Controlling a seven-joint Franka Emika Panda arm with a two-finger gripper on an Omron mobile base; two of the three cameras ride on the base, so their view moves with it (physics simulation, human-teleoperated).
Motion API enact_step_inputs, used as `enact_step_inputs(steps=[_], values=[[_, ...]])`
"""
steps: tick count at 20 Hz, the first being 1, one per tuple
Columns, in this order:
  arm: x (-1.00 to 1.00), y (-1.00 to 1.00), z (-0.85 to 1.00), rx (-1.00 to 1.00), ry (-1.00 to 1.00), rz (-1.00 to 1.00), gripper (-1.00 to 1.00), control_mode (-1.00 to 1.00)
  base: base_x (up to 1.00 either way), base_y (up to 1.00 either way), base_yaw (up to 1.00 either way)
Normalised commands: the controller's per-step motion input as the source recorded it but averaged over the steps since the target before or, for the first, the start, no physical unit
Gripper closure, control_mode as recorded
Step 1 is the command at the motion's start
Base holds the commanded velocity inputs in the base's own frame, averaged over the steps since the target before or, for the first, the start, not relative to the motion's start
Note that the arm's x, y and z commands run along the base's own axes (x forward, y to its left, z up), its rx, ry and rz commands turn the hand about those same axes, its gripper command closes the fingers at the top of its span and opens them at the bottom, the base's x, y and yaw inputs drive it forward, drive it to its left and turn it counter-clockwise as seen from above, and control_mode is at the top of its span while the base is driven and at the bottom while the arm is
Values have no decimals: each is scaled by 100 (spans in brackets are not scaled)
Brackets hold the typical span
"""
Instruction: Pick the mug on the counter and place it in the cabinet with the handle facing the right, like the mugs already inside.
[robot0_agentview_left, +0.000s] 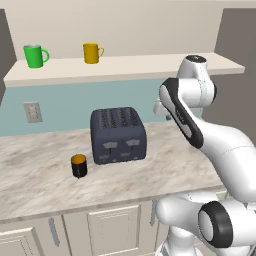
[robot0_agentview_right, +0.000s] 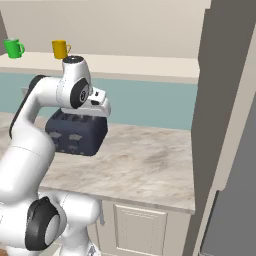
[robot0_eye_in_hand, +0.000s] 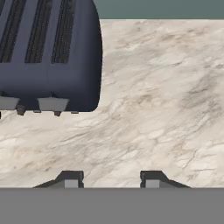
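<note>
- Mug (robot0_agentview_left: 78, 165): upright on the tabletop (robot0_agentview_left: 35, 175), left of the toaster (robot0_agentview_left: 118, 135); handle direction cannot be told.
- Fingers (robot0_eye_in_hand: 111, 180): parted, empty, above bare tabletop right of the toaster, well apart from mug.

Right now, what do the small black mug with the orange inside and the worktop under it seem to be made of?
The small black mug with orange inside looks like glazed ceramic: smooth, even colour, though it could be plastic. The beige-grey marbled worktop looks like polished stone: brownish veins run through it and its edge is thick and pale.
</note>
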Motion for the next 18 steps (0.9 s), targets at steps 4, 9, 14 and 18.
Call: enact_step_inputs(steps=[4, 9, 14, 18], values=[[-23, 15, 0, 0, 0, 0, -100, -100, 0, 0, 0], [-37, 54, 0, -2, -7, 0, -100, -100, 0, 0, 0], [-36, 39, 0, -8, -20, 0, -100, -100, 0, 0, 0], [-42, 50, 0, -4, -21, 0, -100, -100, 0, 0, 0]])
